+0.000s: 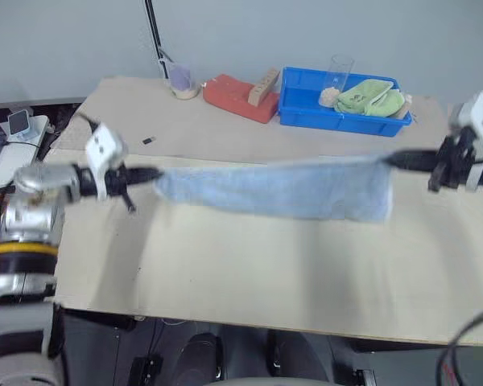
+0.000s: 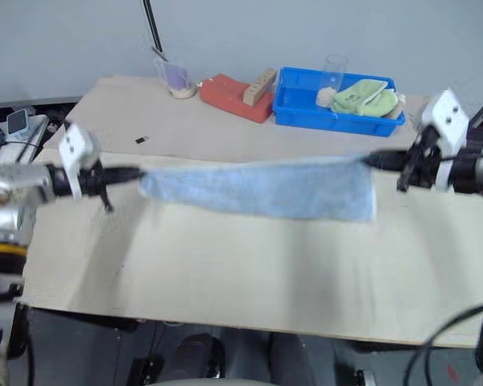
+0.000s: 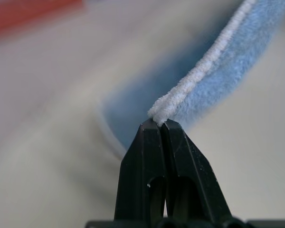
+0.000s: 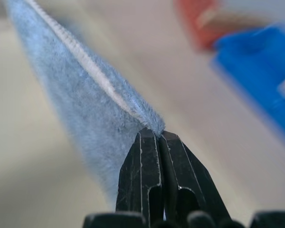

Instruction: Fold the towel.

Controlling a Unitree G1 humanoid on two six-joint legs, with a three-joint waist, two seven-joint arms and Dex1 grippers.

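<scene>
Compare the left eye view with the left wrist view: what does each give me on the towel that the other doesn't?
Left eye view: the whole light blue terry towel stretched in the air between the left hand and the right hand, above the pale wooden table; behind it the blue plastic bin with the lime-green cloth.

Left wrist view: the black fingers pressed shut on the towel's whitish edging, a single edge pinched at the fingertips.

Both: the left hand gripping one end of the towel, lifted off the table.

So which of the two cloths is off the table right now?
The light blue terry towel, stretched between the left gripper and right gripper; the lime-green cloth lies in the blue bin.
</scene>
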